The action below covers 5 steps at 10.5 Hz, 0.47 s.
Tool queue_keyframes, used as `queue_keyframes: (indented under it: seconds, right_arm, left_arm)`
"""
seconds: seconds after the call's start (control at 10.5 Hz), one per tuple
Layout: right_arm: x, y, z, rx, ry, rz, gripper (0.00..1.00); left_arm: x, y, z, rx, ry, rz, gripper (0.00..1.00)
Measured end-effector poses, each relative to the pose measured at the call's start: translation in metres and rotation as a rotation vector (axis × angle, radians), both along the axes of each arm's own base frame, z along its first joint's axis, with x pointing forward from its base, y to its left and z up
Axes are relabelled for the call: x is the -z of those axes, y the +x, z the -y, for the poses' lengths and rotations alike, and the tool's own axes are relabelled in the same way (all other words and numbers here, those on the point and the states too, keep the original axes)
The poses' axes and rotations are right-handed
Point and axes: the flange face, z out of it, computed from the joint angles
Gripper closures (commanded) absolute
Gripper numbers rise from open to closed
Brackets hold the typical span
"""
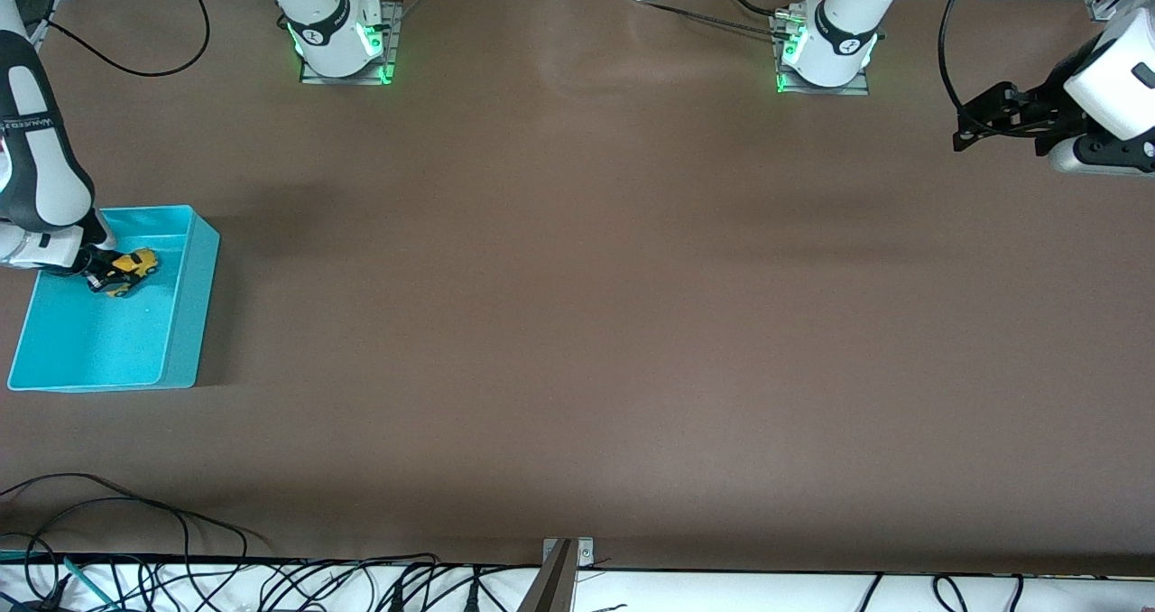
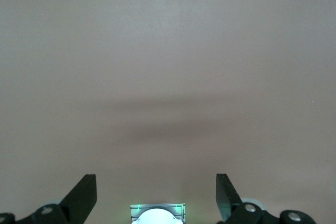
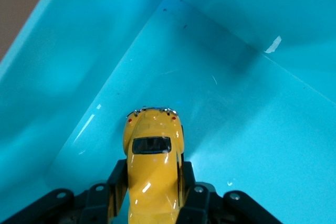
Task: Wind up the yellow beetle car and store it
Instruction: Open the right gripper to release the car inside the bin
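A: Starting big: where's everything on the bench (image 1: 577, 323)?

B: Car (image 1: 132, 268) hangs low inside the bin (image 1: 185, 323), clenched by the right tool (image 1: 106, 278), probably for storing. The left tool (image 1: 979, 125) waits, released, over the left arm's end.

A: Grip detail?

B: Only the right wrist view shows fingers (image 3: 118, 182) flanking the body.

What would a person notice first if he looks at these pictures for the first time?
The turquoise bin at the right arm's end of the table draws the eye first. Inside it the right gripper holds the yellow beetle car, its jaws shut on the car's sides, low over the bin floor. The left gripper waits with open jaws over bare table at the left arm's end.
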Motion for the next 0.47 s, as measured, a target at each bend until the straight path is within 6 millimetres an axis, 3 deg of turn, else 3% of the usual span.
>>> queue_keyframes:
  seconds: [0.09,0.47]
  right_arm:
    - [0.002,0.000,0.000,0.007,0.006,0.002,0.00]
    - [-0.001,0.002,-0.001,0.011,0.016,-0.002,0.00]
  left_arm:
    - [0.003,0.001,0.005,0.009,0.000,-0.005,0.00]
    - [0.003,-0.002,0.034,0.064,-0.002,-0.006,0.00]
